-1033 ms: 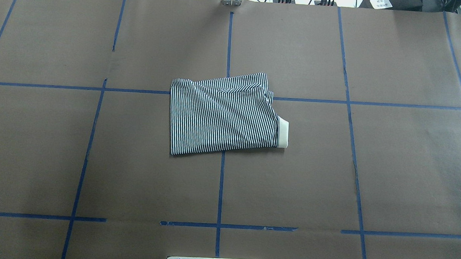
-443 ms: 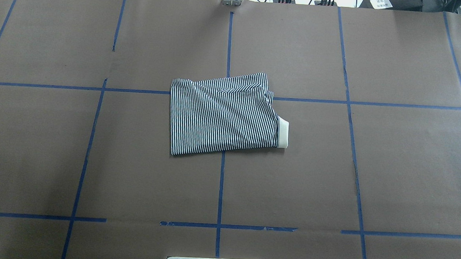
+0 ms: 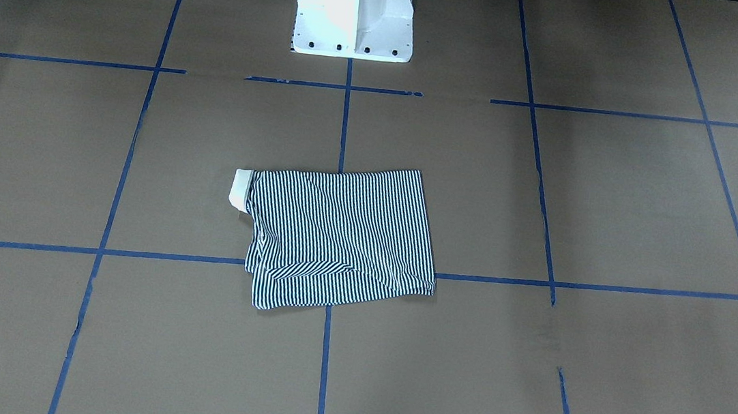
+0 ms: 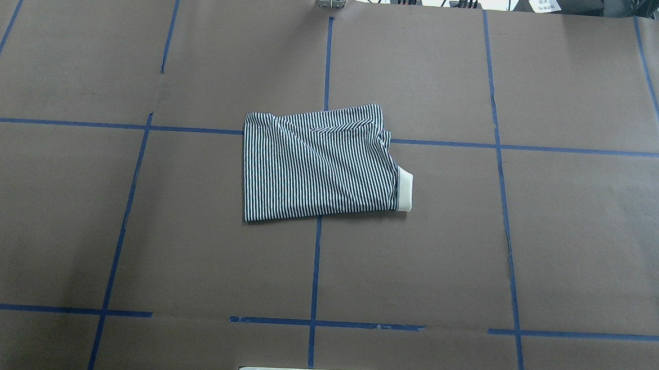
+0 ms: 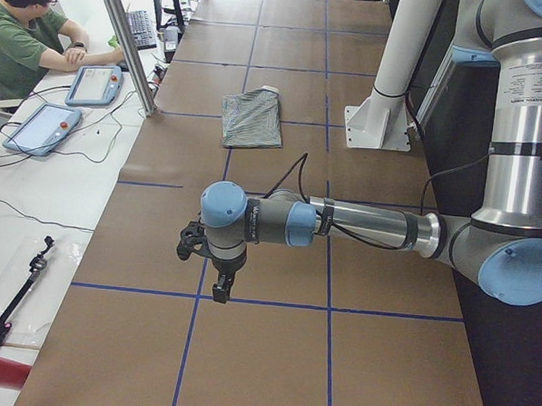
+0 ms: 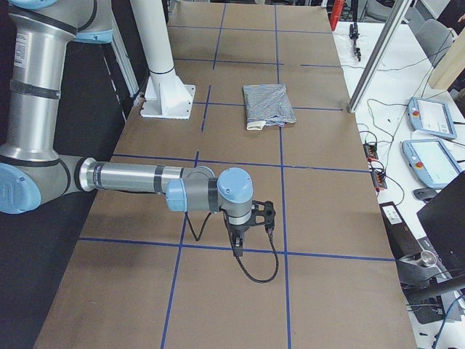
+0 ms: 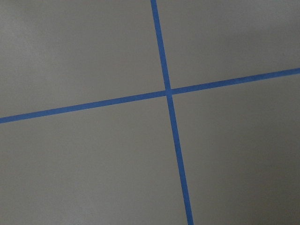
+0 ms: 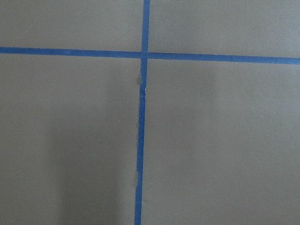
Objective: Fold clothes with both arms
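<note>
The clothes, one striped polo shirt (image 4: 319, 165), lie folded into a rough rectangle at the middle of the brown table. The shirt's cream collar (image 4: 404, 192) sticks out at its right side. The same shirt (image 3: 338, 235) shows in the front view, and far off in both side views (image 5: 251, 118) (image 6: 267, 102). No arm is near it. The left gripper (image 5: 221, 294) hangs over bare table far to the shirt's left, the right gripper (image 6: 236, 251) far to its right. I cannot tell whether either is open or shut. Both wrist views show only tape lines.
Blue tape (image 4: 326, 66) divides the brown paper cover into a grid. The white pedestal base (image 3: 353, 13) stands at the robot's edge. A person (image 5: 26, 26) sits at a side table with teach pendants (image 5: 95, 83) beyond a metal post (image 5: 125, 41).
</note>
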Controlling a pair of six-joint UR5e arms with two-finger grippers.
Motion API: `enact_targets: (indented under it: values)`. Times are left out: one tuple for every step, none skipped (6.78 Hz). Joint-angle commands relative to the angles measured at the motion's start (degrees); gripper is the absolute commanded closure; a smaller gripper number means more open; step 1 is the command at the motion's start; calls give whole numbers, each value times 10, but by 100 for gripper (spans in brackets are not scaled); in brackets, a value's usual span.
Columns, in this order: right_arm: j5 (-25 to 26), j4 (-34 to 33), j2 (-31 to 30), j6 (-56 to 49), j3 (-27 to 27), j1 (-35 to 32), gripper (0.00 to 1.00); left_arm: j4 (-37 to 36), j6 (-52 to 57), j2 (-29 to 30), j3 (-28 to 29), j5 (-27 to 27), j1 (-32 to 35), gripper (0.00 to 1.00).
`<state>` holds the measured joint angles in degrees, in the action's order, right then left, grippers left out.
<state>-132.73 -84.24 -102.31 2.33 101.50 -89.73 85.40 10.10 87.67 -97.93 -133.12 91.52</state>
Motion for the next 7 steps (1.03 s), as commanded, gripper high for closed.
enact_targets:
  values:
    - [3, -2, -2, 0, 3, 0, 0, -8, 3, 4, -3, 0, 0, 0]
    - [2, -1, -2, 0, 4, 0, 0, -5, 1, 3, -3, 0, 0, 0]
    - [2, 0, -2, 0, 4, 0, 0, -4, 2, 0, -6, 1, 0, 0]
    - [1, 0, -2, 0, 4, 0, 0, -5, 2, 1, 1, 8, -3, 0]
    - [-1, 0, -2, 0, 4, 1, 0, -4, 1, -3, -3, 4, -1, 0]
    - [-1, 0, -1, 0, 3, 1, 0, -5, -1, -4, -5, 7, -1, 0]
    - [-2, 0, -1, -1, 4, 1, 0, -6, -1, -5, -3, 7, -1, 0]
